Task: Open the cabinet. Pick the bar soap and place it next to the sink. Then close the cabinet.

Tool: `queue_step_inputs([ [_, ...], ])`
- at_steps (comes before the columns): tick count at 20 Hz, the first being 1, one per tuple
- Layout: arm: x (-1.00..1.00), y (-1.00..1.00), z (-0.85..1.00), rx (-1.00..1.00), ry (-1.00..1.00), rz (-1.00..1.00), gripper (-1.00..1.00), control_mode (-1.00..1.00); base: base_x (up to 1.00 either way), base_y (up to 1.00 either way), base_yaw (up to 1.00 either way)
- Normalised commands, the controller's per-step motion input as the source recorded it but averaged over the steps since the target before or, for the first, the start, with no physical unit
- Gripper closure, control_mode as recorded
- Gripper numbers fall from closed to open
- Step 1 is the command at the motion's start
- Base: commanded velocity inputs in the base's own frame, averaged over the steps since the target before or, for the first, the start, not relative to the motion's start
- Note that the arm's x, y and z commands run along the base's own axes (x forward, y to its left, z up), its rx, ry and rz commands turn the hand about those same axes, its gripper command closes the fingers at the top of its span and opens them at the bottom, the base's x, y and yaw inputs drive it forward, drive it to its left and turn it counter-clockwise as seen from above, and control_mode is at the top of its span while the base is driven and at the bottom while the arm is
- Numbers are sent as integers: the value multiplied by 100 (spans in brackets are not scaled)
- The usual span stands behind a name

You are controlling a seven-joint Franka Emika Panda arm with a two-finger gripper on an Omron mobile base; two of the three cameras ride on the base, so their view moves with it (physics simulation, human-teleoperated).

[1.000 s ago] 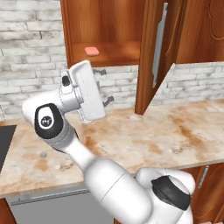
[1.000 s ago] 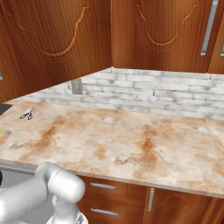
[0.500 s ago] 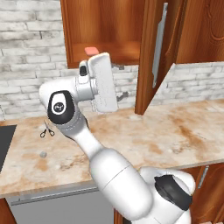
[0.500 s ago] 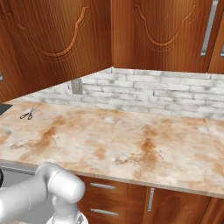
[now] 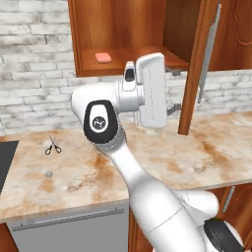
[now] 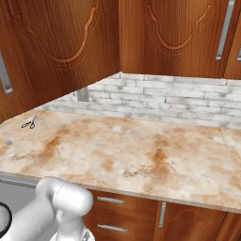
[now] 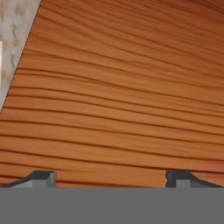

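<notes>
Cabinet (image 5: 128,34) open, door (image 5: 197,69) swung out on right, edge toward me; reddish wood, straight grain, long silver bar handle (image 5: 208,54). Gripper (image 7: 111,177) empty, jaws spread wide, facing wood panel close up. I'd lift and steer left onto shelf, come in level, straddle soap's short sides. Bar soap (image 5: 102,57) on left of shelf: flat, salmon-pink, rounded corners.
</notes>
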Motion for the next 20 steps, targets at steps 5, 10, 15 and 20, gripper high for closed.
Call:
queue_step_inputs([
  [5,-60,-86,21,0,0,0,-100,-100,0,0,0],
  [10,-30,-97,2,0,0,0,-100,-100,0,0,0],
  [15,-6,-69,0,0,4,0,-100,-100,0,0,0],
  [20,0,-35,0,0,4,0,-100,-100,0,0,0],
])
